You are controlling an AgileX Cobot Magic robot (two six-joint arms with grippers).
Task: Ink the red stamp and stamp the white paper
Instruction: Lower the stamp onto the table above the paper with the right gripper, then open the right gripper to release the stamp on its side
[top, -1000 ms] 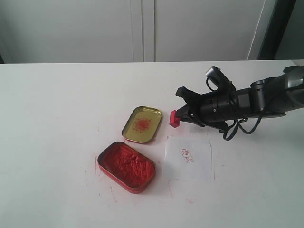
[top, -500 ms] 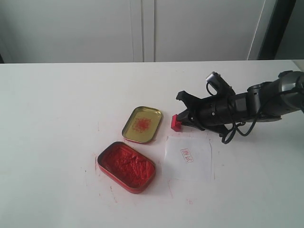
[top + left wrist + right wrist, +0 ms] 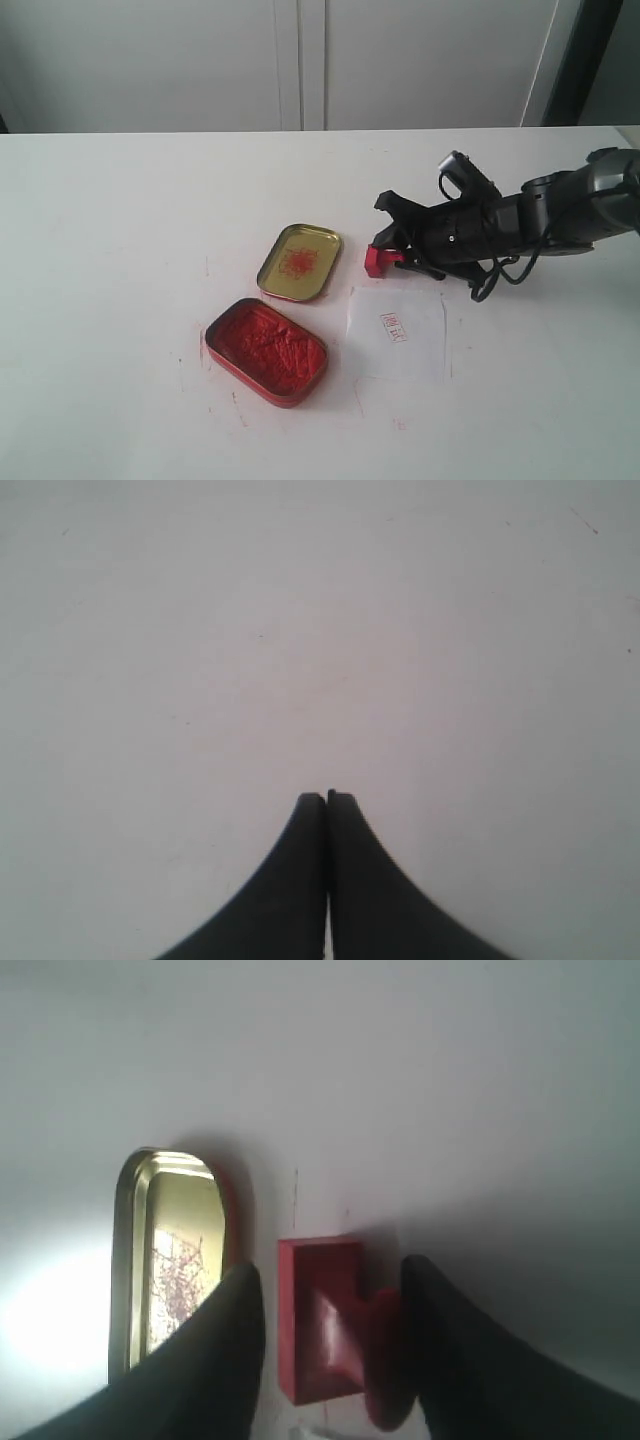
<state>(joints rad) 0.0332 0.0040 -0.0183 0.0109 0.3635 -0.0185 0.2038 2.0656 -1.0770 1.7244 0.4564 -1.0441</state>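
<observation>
The red stamp (image 3: 377, 261) lies on its side on the table, just beyond the far left corner of the white paper (image 3: 415, 350), which bears a red print (image 3: 394, 327). My right gripper (image 3: 393, 232) is open and straddles the stamp. In the right wrist view the stamp (image 3: 325, 1320) sits between the fingers of the right gripper (image 3: 330, 1265); one finger is next to the knob, the other stands apart from the base. My left gripper (image 3: 327, 796) is shut over bare white tabletop with nothing in it, and it does not show in the exterior view.
The gold-coloured tin lid (image 3: 300, 262) lies left of the stamp, and also shows in the right wrist view as the lid (image 3: 165, 1250). The red tin of ink paste (image 3: 267, 351) sits nearer the front, left of the paper. Red smears mark the table around the tin.
The right gripper came down with the stamp from just above the table and opened. The stamp now rests on the table near the paper's far left corner.
</observation>
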